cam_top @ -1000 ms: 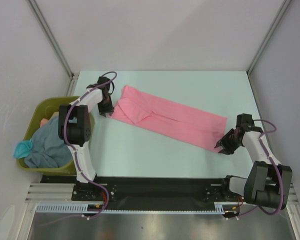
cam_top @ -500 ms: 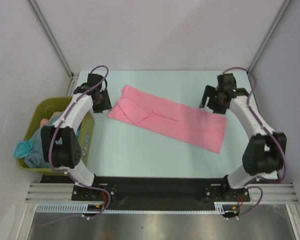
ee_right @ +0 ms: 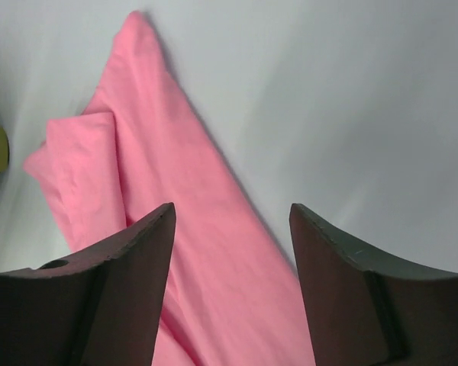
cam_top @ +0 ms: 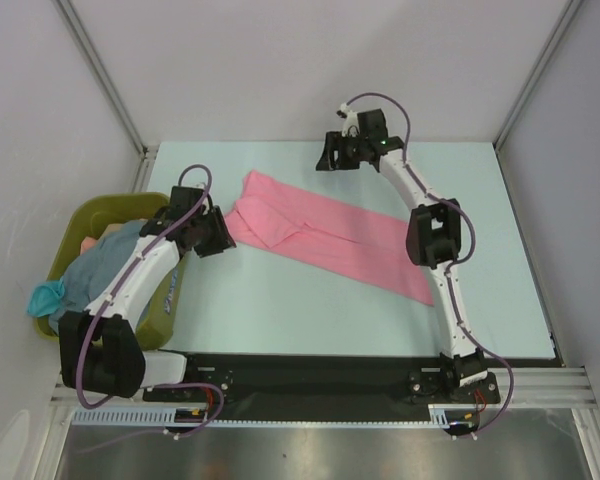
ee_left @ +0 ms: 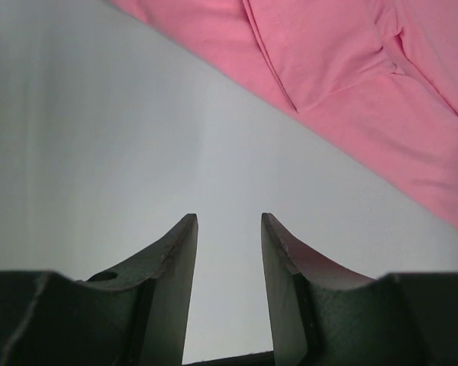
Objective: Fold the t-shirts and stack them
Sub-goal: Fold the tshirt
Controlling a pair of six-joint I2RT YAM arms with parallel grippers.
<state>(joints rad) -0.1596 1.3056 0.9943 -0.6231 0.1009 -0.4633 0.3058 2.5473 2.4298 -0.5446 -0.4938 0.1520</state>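
Note:
A bubblegum-pink t-shirt [cam_top: 330, 238], folded into a long strip, lies diagonally across the table, also filling the upper right of the left wrist view [ee_left: 351, 84]. My left gripper [cam_top: 223, 238] hovers just off the strip's left end, open [ee_left: 229, 221], with only bare table between its fingers. My right gripper [cam_top: 327, 160] is at the far side above the strip's upper edge, open wide [ee_right: 231, 207] over the pink t-shirt [ee_right: 183, 252], holding nothing. A grey-blue t-shirt [cam_top: 95, 280] and a teal one [cam_top: 44, 297] lie heaped in the bin.
The olive-green bin [cam_top: 90, 210] stands at the table's left edge, partly under my left arm. My right arm reaches across the strip's right half. White walls with metal posts close in the back and both sides.
My right gripper left the strip's right end and swung to the far middle of the table. My left gripper drew back toward me beside the left end. Both opened wider.

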